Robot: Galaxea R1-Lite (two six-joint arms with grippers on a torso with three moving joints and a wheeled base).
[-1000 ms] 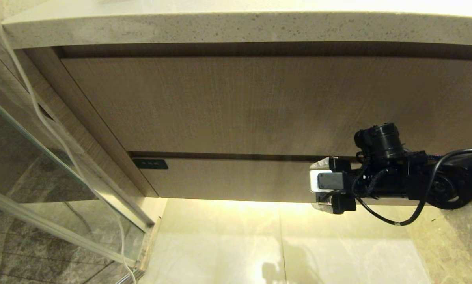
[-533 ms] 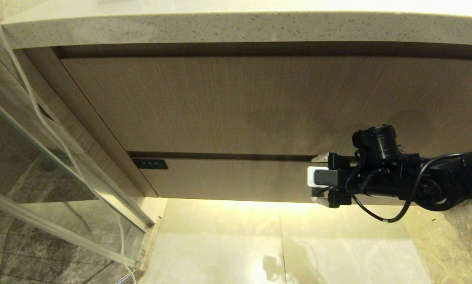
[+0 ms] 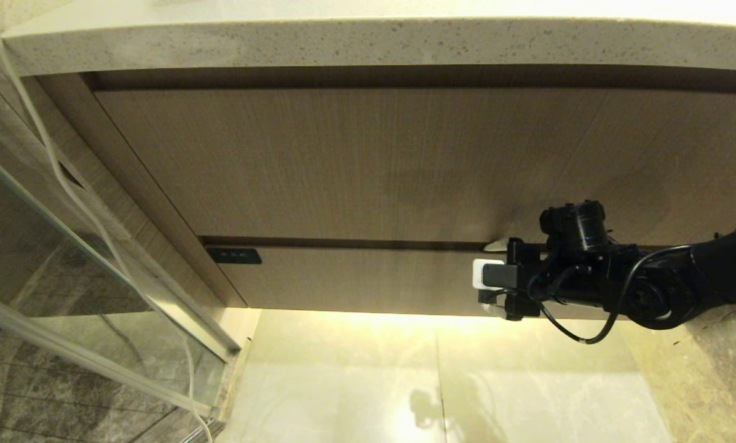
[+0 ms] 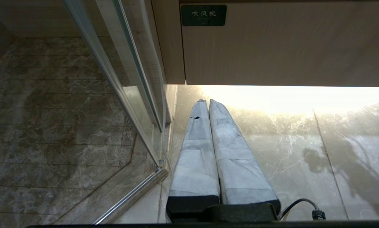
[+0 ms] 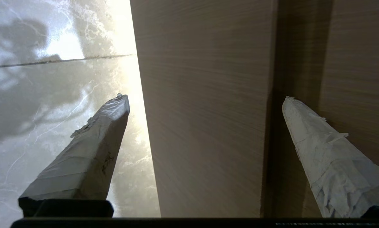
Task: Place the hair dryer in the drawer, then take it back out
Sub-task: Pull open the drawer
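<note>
Wood-grain drawer [image 3: 368, 277] front between right gripper [image 3: 489, 278] fingers.

drawer [image 3: 355, 277] front: matt light-brown wood grain, small dark label with a slight sheen. taller panel [image 3: 374, 160] above: same matt wood grain. tabletop [image 3: 368, 43] edge: speckled pale stone, smooth. floor [image 3: 343, 381]: glossy veined marble tile, reflective. glass partition [image 4: 119, 82], metal frame. right hand [image 5: 205, 98] fingers [image 5: 91, 148]: wrapped in wrinkled white tape, matt.

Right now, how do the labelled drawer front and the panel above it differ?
The drawer front is shallow; the upper panel is much taller. The drawer carries a small dark label at its upper left corner; the panel has none. The open right hand straddles the drawer front only. Both are light-brown wood-grain.
</note>
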